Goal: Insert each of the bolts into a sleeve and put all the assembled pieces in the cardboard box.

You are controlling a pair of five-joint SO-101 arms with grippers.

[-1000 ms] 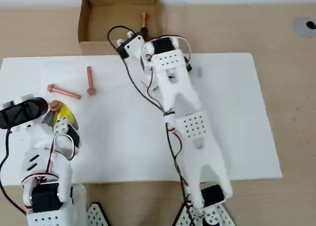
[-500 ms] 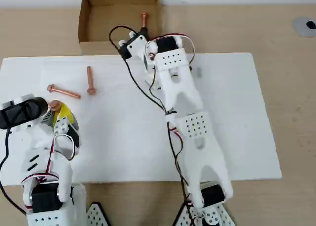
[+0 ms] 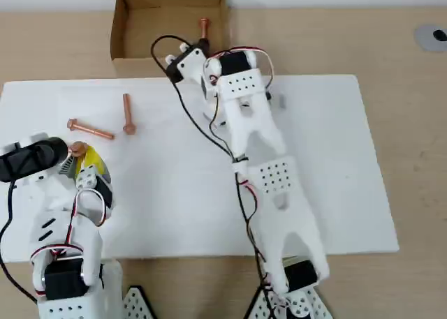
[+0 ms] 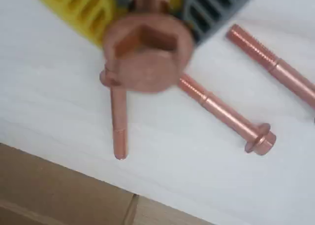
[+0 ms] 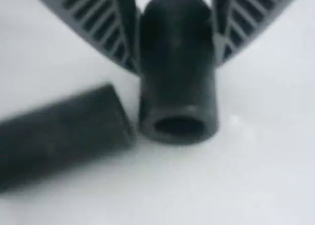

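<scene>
High view: the left end effector (image 3: 82,160) pinches a copper bolt (image 3: 77,149). Two loose bolts (image 3: 89,129) lie just beyond it on the white sheet (image 3: 160,193) over the tabletop (image 3: 405,88). Another bolt stands in the box (image 3: 120,26), near the right arm's tip.

Left wrist view: the yellow and grey fingers (image 4: 83,8) are closed on the held bolt's shank, and its flanged hex head faces the camera.

Right wrist view: the right end effector (image 5: 177,33) clamps a black hollow sleeve (image 5: 177,87). A second sleeve (image 5: 59,136) lies just beside it.
</scene>
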